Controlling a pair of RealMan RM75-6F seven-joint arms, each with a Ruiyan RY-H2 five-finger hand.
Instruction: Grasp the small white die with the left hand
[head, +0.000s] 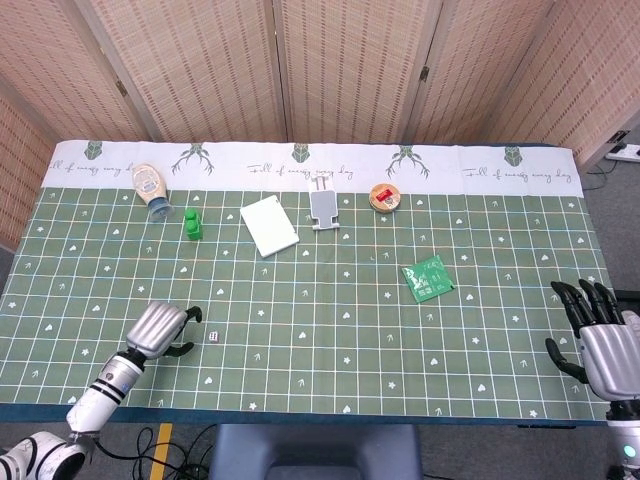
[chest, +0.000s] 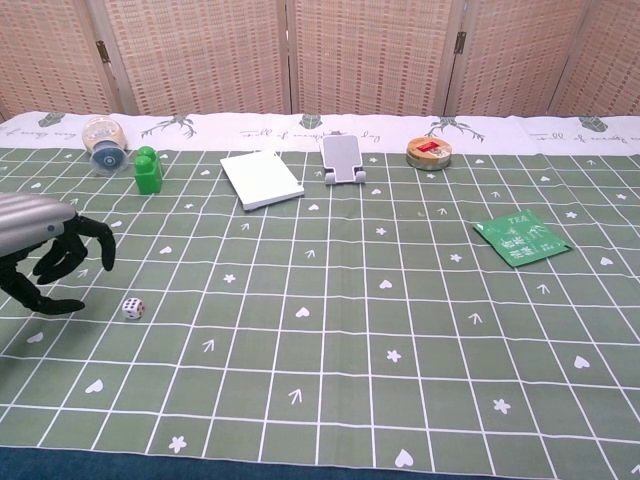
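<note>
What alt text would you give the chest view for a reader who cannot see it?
The robot's left hand, fingers apart and holding nothing, hovers just left of the small white die on a green grid-patterned tablecloth. Along the far side lie a bottle, green block, white pad, grey stand, round tin and green packet.

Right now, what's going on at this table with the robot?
The left robot hand is over the green mat just left of the small white die, fingers spread, not touching it. The right robot hand sits idle at the table's right edge, holding nothing. A green block, white pad and tea packet lie farther back, untouched.
</note>
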